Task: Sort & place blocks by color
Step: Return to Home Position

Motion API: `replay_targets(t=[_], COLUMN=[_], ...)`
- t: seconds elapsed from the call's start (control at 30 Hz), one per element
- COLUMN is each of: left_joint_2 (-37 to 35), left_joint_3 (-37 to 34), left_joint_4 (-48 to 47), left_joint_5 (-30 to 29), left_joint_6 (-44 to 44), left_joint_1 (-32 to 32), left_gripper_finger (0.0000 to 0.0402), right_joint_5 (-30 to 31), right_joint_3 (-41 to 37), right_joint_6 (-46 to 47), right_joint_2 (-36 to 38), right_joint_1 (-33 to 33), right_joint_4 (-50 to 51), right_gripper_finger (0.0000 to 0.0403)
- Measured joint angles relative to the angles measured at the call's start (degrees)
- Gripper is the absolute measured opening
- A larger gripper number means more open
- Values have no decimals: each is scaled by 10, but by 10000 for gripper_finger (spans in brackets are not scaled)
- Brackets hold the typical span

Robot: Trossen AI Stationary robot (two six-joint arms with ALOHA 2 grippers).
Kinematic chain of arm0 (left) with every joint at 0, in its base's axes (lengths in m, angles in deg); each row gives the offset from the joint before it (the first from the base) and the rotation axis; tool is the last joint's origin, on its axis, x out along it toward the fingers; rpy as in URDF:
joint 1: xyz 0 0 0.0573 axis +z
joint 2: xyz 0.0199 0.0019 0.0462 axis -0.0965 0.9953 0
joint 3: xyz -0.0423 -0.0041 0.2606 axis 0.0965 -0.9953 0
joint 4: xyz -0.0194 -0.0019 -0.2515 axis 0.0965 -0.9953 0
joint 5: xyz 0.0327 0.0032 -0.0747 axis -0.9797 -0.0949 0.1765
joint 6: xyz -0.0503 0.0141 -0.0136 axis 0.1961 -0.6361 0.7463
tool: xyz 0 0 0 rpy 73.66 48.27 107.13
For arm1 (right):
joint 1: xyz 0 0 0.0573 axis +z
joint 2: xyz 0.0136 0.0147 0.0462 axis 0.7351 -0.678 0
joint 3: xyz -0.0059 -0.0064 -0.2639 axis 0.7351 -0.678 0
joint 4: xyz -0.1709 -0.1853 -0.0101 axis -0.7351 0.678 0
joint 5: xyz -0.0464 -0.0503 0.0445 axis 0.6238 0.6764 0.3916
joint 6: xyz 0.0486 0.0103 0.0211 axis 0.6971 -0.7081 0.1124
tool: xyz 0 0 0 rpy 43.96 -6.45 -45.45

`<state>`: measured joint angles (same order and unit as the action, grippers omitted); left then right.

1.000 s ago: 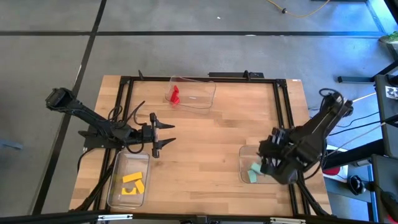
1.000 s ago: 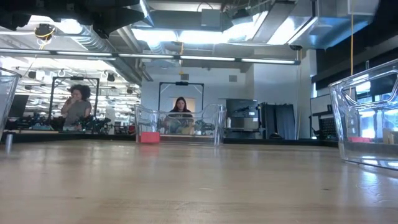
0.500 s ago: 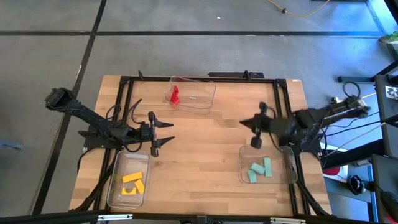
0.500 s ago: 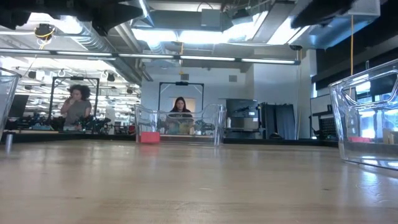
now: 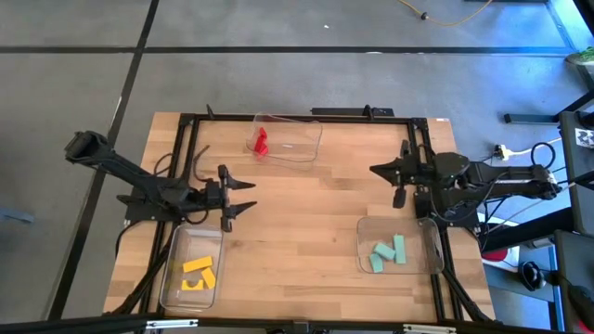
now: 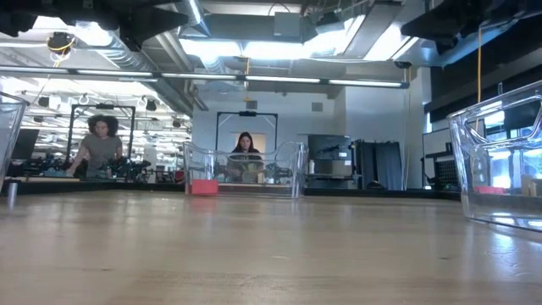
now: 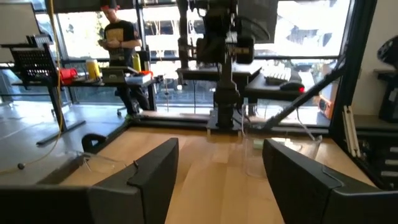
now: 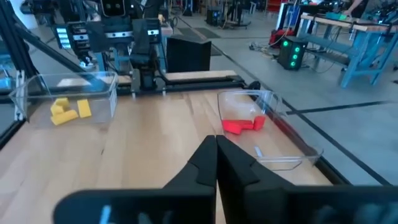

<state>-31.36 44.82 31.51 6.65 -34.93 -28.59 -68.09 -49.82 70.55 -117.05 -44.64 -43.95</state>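
Observation:
Three clear trays hold the blocks. Red blocks [image 5: 261, 141] lie in the far tray [image 5: 299, 148]. Yellow blocks [image 5: 198, 272] lie in the near-left tray [image 5: 176, 246]. Teal blocks [image 5: 388, 252] lie in the near-right tray [image 5: 418, 232]. My left gripper [image 5: 243, 197] hovers open over bare wood, just beyond the yellow tray, pointing toward the table's right; its wrist view shows nothing between its fingers [image 7: 217, 180]. My right gripper [image 5: 374, 170] hangs shut and empty above the wood beyond the teal tray, pointing left [image 8: 216, 146].
A black metal frame [image 5: 419, 148] runs along the table's edges. Bare wood [image 5: 306, 213] lies between the three trays. In the low view, people stand in the room behind the far tray [image 6: 241, 169].
My right gripper has risen out of the teal tray and swung toward the table's far edge and its middle. It has tipped from pointing down to about level. The teal blocks it was covering now show in their tray.

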Motion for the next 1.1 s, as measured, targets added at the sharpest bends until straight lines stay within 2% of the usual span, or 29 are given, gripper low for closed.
replay_targets(t=[0.17, 0.23, 0.37, 0.4, 0.57, 0.67, 0.73, 0.87, 1.03, 1.1], left_joint_2=[-85, -131, -219, -243, -320, -331, -331, -331, -358, -368], left_joint_3=[0, 3, 6, 6, 6, 2, -14, -78, -165, -169], left_joint_4=[-45, -90, -195, -217, -301, -315, -318, -275, -177, -214], left_joint_5=[0, -7, -13, -8, 98, 168, 193, 202, 197, 184], left_joint_6=[-33, -46, -48, -44, -5, 34, 56, 78, 92, 101], left_joint_1=[13, 25, 79, 98, 201, 251, 272, 283, 276, 272], left_gripper_finger=[178, 139, 30, 16, 2, 1, 0, 0, 0, 0], right_joint_5=[0, -1, -1, -1, 0, 0, 0, 0, 0, 0], right_joint_3=[-7, -7, -7, -7, -7, -7, -7, -7, -7, -7], right_joint_6=[13, 15, 15, 15, 14, 14, 13, 12, 12, 12], right_joint_2=[19, 19, 16, 15, 13, 13, 13, 13, 14, 14], right_joint_1=[0, 0, 0, 0, 0, 0, 0, 0, 0, 0], right_joint_4=[-2, -2, -1, -1, -1, -1, -1, 3, 7, 7], right_gripper_finger=[2, 1, 1, 1, 1, 1, 1, 1, 0, 0])
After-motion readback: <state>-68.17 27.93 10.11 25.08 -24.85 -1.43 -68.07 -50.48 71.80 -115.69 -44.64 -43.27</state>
